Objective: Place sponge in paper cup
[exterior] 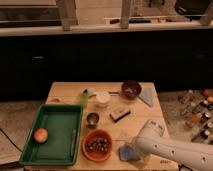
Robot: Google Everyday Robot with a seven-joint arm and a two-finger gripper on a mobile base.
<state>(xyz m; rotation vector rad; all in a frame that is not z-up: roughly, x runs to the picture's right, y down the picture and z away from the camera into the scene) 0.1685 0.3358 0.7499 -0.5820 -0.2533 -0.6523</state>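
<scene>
— So where is the sponge?
— On the surface, about mid-table, with its long axis slanting. The paper cup stands near it, farther back and to the picture's left.
— And the end effector?
— Low at the near edge, beside the orange bowl. The sponge lies apart from it, farther back. It is open; I cannot tell whether it holds anything.

White arm from the lower right, gripper low near bottom centre.

2 bowls, 2 cups, 1 tray, 1 sponge, 1 claw @ orange bowl.
</scene>
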